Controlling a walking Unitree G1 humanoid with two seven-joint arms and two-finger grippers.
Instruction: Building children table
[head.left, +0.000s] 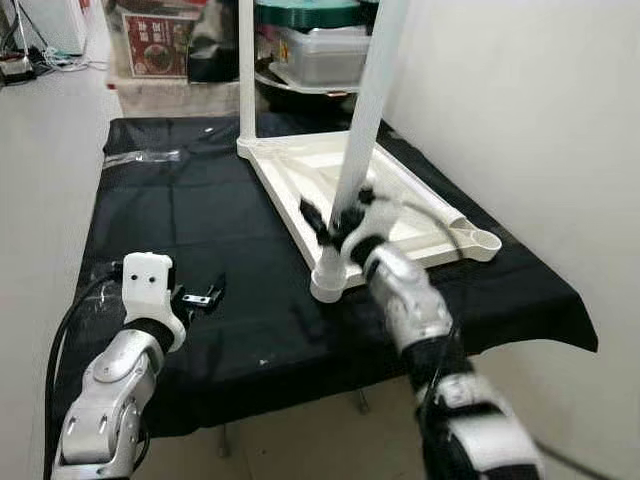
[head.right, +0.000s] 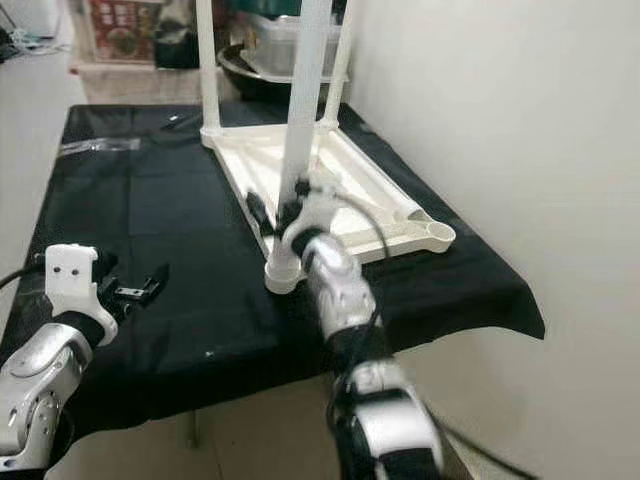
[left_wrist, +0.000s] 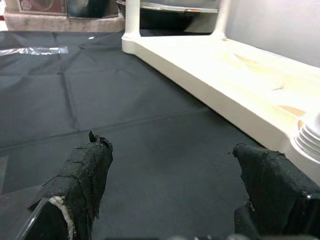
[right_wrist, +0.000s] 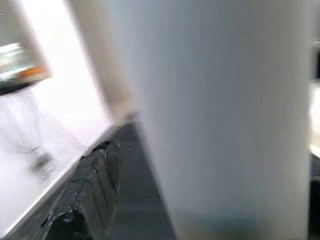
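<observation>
A white child's table top (head.left: 420, 195) lies upside down on a black cloth (head.left: 200, 220). A white leg (head.left: 368, 110) stands in its near left corner socket (head.left: 328, 282). My right gripper (head.left: 338, 212) straddles this leg low down, open, with one finger (right_wrist: 95, 185) a little apart from the tube (right_wrist: 225, 115). Another leg (head.left: 246, 70) stands in the far left corner. The near right socket (head.left: 486, 240) holds nothing. My left gripper (head.left: 197, 295) hovers open over the cloth, left of the table top, its fingers (left_wrist: 82, 175) holding nothing.
A white wall (head.left: 520, 100) runs close along the right side. Boxes and a bowl (head.left: 315, 50) crowd the back edge. A clear plastic wrapper (head.left: 150, 155) lies at the far left of the cloth. The cloth's front edge (head.left: 300, 385) drops off near me.
</observation>
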